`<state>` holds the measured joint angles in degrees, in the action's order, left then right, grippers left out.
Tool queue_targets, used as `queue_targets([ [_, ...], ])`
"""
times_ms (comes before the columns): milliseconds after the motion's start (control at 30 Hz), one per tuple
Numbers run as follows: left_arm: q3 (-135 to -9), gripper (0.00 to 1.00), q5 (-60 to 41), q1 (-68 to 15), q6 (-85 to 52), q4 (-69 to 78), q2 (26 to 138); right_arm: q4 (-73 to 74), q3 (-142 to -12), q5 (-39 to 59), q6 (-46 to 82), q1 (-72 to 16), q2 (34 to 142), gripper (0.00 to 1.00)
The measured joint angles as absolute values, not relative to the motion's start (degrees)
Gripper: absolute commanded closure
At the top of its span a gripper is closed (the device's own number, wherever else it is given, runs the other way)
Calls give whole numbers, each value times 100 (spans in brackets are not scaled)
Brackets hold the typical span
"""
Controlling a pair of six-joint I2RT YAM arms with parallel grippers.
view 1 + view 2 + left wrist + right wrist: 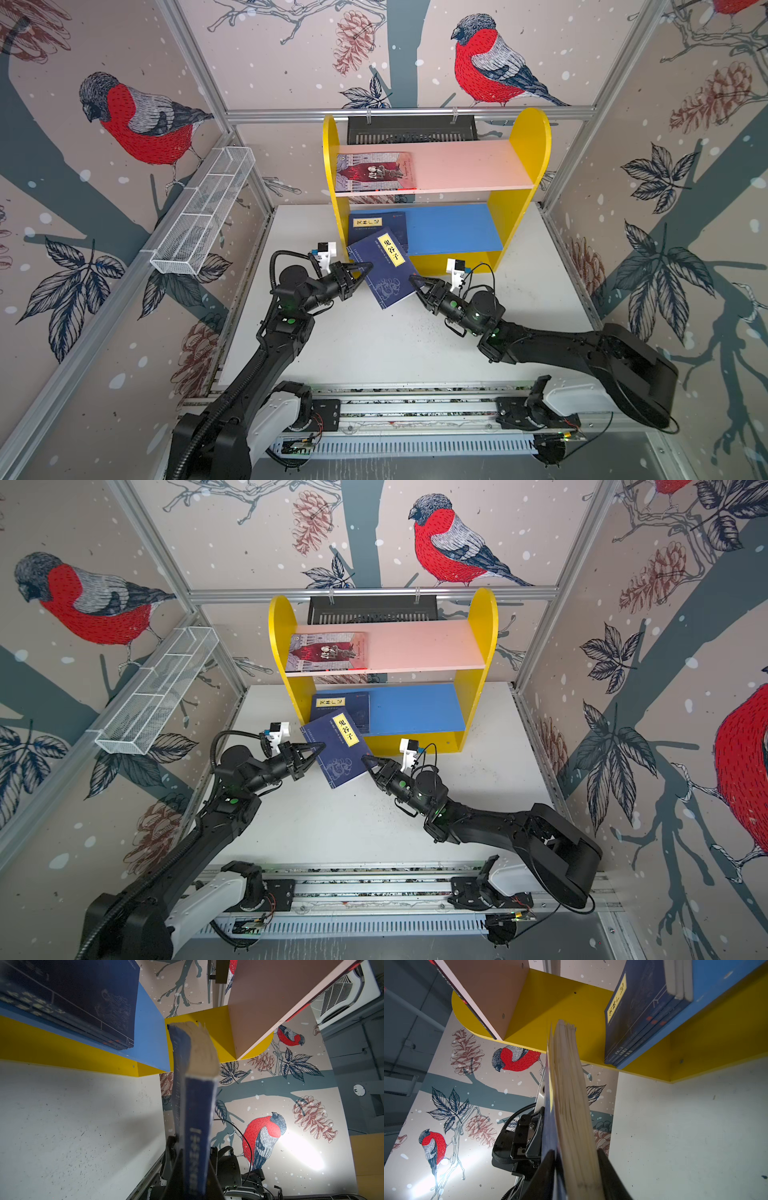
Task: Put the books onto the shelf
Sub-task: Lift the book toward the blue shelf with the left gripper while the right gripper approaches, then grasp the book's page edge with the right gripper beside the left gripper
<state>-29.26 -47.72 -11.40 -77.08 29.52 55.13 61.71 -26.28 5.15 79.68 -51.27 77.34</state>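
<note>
Top views: we see a white wire-mesh basket (203, 212) on the left wall and a black slotted tray (411, 129) behind the yellow two-tier shelf (528, 137). A navy-blue paperback w/ yellow title label (384, 270) is held tilted over the white table (374, 345), just in front of the shelf. The left tool (365, 270) is clenched on its spine edge.

A navy book stack (376, 226) lies at the left end of the blue lower board, and a grey-lilac illustrated book (374, 172) lies flat on the pink upper board.

Left wrist: paperback (197, 1105) edge-on, spine btwn the fingers.

Right wrist: right tool (575, 1167) is closing on the page edge, not yet gripping it. Bird-print walls all round.
</note>
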Motion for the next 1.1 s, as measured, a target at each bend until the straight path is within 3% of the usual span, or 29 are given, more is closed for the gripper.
queue_targets([
  [167,-2825,100,-4759,-1129,-7682,2786,5472,6191,-2515,589,7975,-5074,7596,96],
  [233,-2770,100,-4740,-1125,-7664,2762,5441,6176,-2517,701,7972,-5026,7568,98],
  [467,-2615,56,-4661,-1087,-7605,2753,5297,5837,-2950,1256,7754,-4764,7721,99],
  [667,-2497,37,-4794,-1087,-7452,2797,5164,5708,-3114,1719,7609,-4615,7811,99],
  [1100,-2300,29,-4952,-1039,-6755,2757,4746,5306,-3378,2969,7450,-4257,7570,99],
])
